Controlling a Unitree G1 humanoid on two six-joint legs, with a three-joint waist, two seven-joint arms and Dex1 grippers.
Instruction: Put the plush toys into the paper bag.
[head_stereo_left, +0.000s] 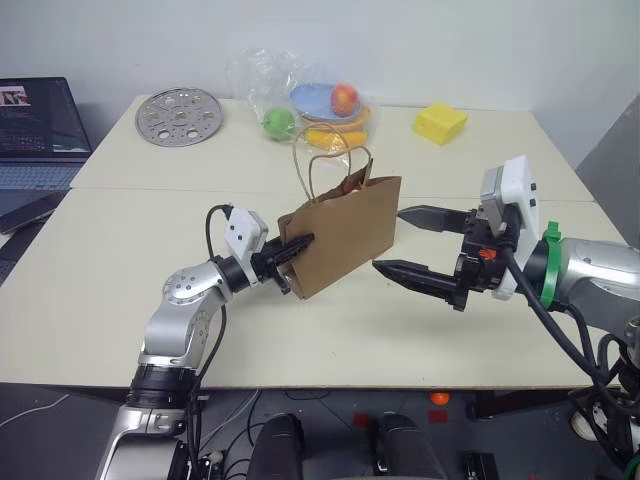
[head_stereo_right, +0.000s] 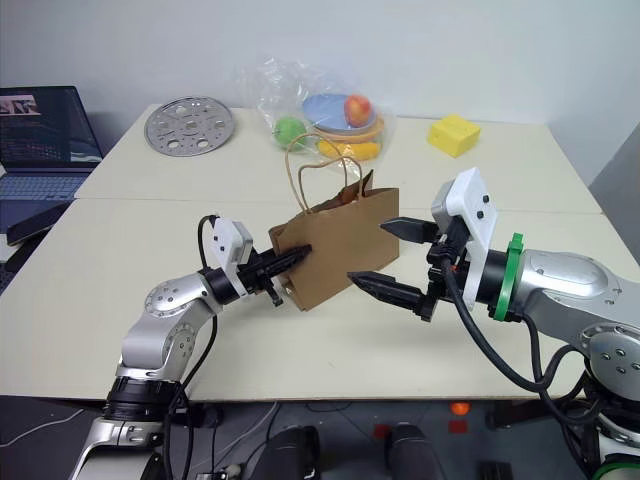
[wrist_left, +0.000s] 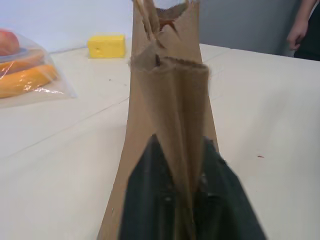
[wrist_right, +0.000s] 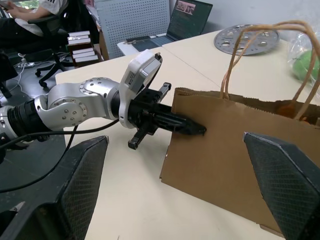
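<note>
The plain brown kraft paper bag (head_stereo_left: 345, 235) with thin tan looped cord handles stands upright near the middle of the pale bench (head_stereo_left: 120, 290). The left tool (head_stereo_left: 296, 246) is pressed together on the bag's folded left side edge, pinching the paper. The right tool (head_stereo_left: 410, 241) hangs just right of the bag with its two black fingers spread wide and nothing between them.

The grip is on thin paper only, so a pull or lift could, I judge, tear the fold or let it slip out, and the light bag might tip or slide. Pinching the gusset may also draw the mouth narrower, making it harder to drop anything in. The right tool's near finger sits close to the bag's face and could knock it if it swings left.

Counted: one paper bag with two cord loops; something orange shows at its mouth, but whether that is a plush toy I cannot tell, and no plush toy lies loose on the bench. At the far side are one round perforated metal disc (head_stereo_left: 178, 116), one yellow sponge-like block (head_stereo_left: 439, 122), and one clear plastic wrap of glossy fruit (head_stereo_left: 310, 105). A laptop (head_stereo_left: 35, 130) stands at far left.
</note>
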